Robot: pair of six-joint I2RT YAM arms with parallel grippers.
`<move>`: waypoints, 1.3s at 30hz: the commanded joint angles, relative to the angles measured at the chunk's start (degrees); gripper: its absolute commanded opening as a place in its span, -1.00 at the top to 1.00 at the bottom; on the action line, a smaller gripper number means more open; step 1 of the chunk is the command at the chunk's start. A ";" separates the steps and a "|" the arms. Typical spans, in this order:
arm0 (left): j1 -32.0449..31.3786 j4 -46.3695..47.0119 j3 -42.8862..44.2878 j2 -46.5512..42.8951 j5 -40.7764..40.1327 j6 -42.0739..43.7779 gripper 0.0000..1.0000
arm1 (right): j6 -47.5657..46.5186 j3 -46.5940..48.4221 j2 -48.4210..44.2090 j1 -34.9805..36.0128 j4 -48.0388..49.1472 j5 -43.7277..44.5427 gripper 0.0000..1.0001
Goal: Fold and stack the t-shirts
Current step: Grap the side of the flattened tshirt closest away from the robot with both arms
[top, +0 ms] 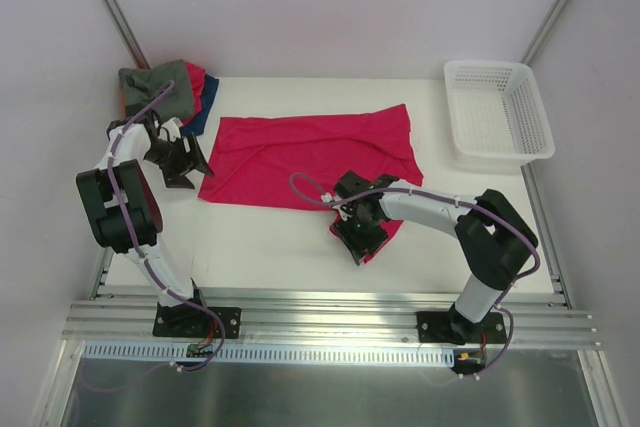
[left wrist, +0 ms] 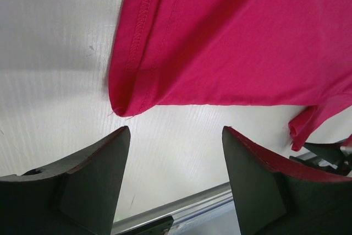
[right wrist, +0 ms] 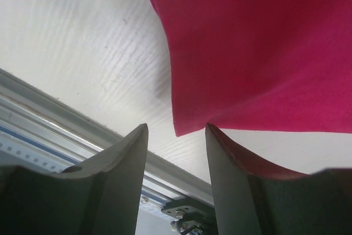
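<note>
Your crimson t-shirt (top: 300, 152) lies spread out mid-surface (top: 260, 237), long side running left to right. Left end effector (left wrist: 176, 130) is released with jaws wide apart. The shirt's hemmed near-left corner sits just ahead of the fingertips, not between them. Right end effector (right wrist: 176, 125) is also released, with a narrower gap, and a shirt corner sits just off its tips at the near-right edge. The grey-green t-shirt (top: 158, 87) and dark blue t-shirt (top: 205, 112) are piled together at the far-left corner. The white lattice basket (top: 540, 132) is at far right.
</note>
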 commanded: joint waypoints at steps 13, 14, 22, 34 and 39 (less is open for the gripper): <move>1.71 -1.26 -3.00 -3.49 3.40 -0.33 -0.38 | -2.71 0.45 0.20 0.20 -0.23 4.13 0.99; 1.97 -1.35 -3.09 -3.93 2.96 0.10 -0.38 | -3.06 0.62 0.29 0.20 -0.32 4.31 0.99; 4.70 -2.23 -3.08 -6.75 1.99 1.42 -0.47 | -4.30 2.47 -0.94 0.03 -0.76 6.42 0.99; 4.79 -2.49 -4.49 -2.44 5.68 -1.82 -0.08 | -4.56 1.86 -1.47 -1.11 -0.23 6.16 0.99; 4.79 -2.41 -4.41 -1.92 5.33 -1.91 -0.07 | -4.56 1.24 -1.91 -1.82 0.38 5.98 0.99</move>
